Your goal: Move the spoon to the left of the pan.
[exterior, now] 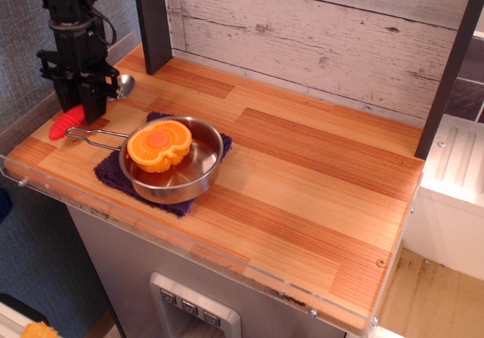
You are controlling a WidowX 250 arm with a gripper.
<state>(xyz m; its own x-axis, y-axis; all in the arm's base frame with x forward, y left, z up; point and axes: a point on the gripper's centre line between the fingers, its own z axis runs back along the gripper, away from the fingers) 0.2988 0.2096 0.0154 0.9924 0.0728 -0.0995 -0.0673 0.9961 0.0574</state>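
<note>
The spoon (pixel 66 122) has a red ribbed handle and a silver bowl (pixel 125 85). It lies tilted, handle end low at the table's left edge, bowl up to the right. My black gripper (pixel 85 107) is shut on the spoon's middle, at the far left of the wooden table, just above the pan's wire handle (pixel 91 133). The steel pan (pixel 178 164) sits on a dark purple cloth (pixel 113 173) and holds an orange scalloped toy piece (pixel 157 145).
A clear acrylic rim (pixel 45 183) runs along the table's left and front edges. A dark post (pixel 153 20) stands at the back left and another (pixel 450 66) at the right. A white plank wall (pixel 318 35) backs the table.
</note>
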